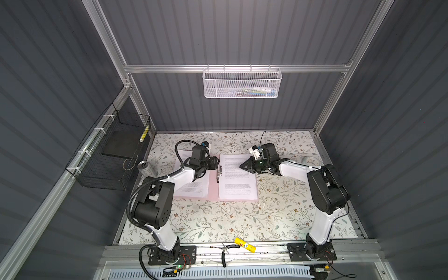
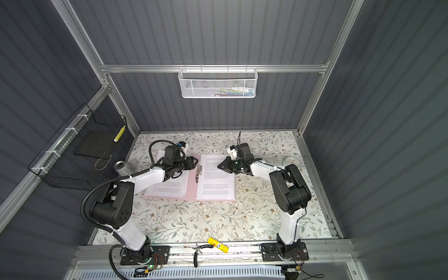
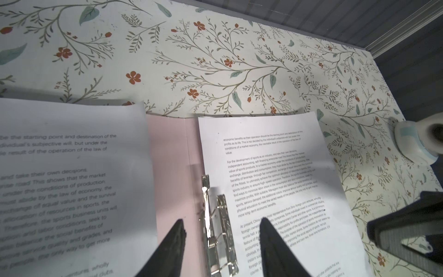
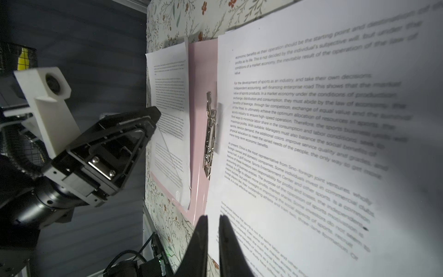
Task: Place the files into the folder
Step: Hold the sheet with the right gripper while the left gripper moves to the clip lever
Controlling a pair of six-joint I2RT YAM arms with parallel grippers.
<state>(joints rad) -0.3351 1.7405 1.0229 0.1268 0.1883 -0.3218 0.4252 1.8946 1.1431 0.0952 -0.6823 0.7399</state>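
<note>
Two files on show: left file lies on the left flap and right file on the right flap. Sheet count per file can't be told. One folder, pink, lies open and flat mid-worktop. Its spine and both files' long axes run near edge to far wall, with the text tops toward the far wall. One metal clip sits at the spine, touching the right file's inner edge. Two pincers: left pincer is empty, jaws apart, straddling the clip from above. Right pincer is over the right file with its jaws nearly together and a thin gap left. It pinches no paper.
</note>
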